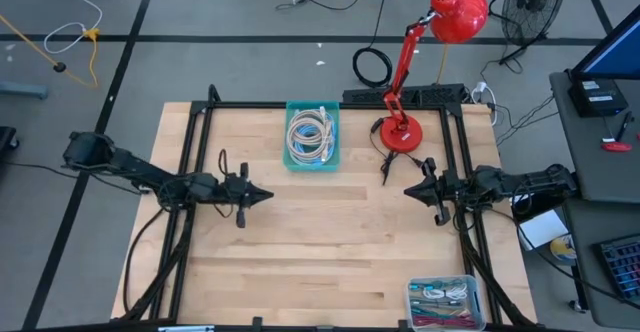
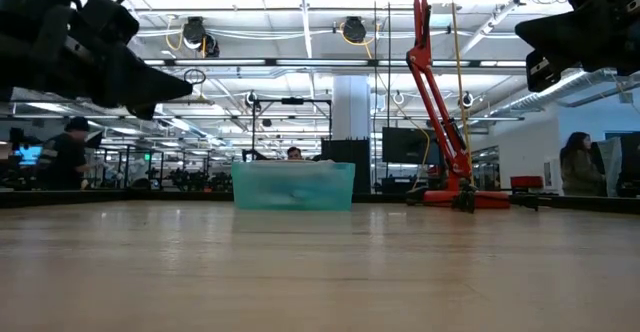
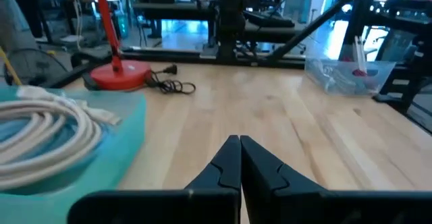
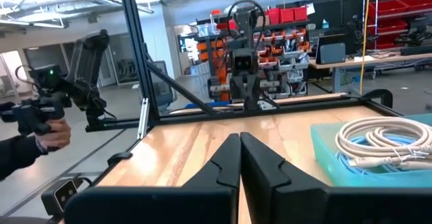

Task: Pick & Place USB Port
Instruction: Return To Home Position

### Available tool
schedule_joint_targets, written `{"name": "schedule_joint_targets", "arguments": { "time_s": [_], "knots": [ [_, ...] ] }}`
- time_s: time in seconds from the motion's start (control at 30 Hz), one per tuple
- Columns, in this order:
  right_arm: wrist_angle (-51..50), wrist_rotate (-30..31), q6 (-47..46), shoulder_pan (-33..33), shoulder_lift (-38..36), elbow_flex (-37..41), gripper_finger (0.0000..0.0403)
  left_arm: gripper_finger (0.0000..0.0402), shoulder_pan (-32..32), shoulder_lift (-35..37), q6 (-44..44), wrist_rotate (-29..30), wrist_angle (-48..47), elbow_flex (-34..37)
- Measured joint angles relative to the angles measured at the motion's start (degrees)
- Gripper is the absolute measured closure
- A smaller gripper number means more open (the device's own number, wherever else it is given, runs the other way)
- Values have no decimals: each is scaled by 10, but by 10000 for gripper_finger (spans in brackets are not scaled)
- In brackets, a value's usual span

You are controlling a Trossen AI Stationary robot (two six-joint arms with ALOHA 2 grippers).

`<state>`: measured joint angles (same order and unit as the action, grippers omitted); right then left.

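The left arm [image 1: 150, 177] reaches in low from the counter's [image 1: 330, 242] left edge, stretched nearly level, and the right arm [image 1: 510, 182] mirrors it from the right edge. Both are held above the wood and point inward at each other. The left tool [image 1: 268, 196] has its fingers [image 3: 226, 166] pressed together with nothing between them. So does the right tool [image 1: 408, 189] – its fingers [image 4: 229, 160] meet in a closed wedge. The coloured cables [image 1: 440, 294] lie in the transparent bin [image 1: 412, 307] at the counter's front right corner, well apart from both tools. The green bin [image 1: 291, 157], holding coiled white cables [image 1: 310, 132], sits at the middle of the back edge, with the red lamp [image 1: 402, 132] just beside it.
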<state>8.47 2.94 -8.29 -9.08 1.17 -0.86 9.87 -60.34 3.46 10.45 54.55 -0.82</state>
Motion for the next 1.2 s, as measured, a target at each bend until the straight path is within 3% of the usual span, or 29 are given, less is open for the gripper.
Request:
{"name": "schedule_joint_targets", "arguments": {
  "time_s": [0.27,0.43,0.67,0.93,1.2],
  "knots": [
    [-1,0,0,0,0,0,403,401,0,242,0,0,-249,0],
    [-1,0,0,0,0,0,403,401,12,341,-20,0,-349,0],
    [-1,0,0,0,0,0,403,401,32,442,-70,-19,-405,0],
    [-1,0,0,0,0,0,403,401,32,560,-88,23,-520,-1],
    [-1,0,0,0,0,0,403,401,-5,600,-120,-1,-526,-2]
  ]
}}
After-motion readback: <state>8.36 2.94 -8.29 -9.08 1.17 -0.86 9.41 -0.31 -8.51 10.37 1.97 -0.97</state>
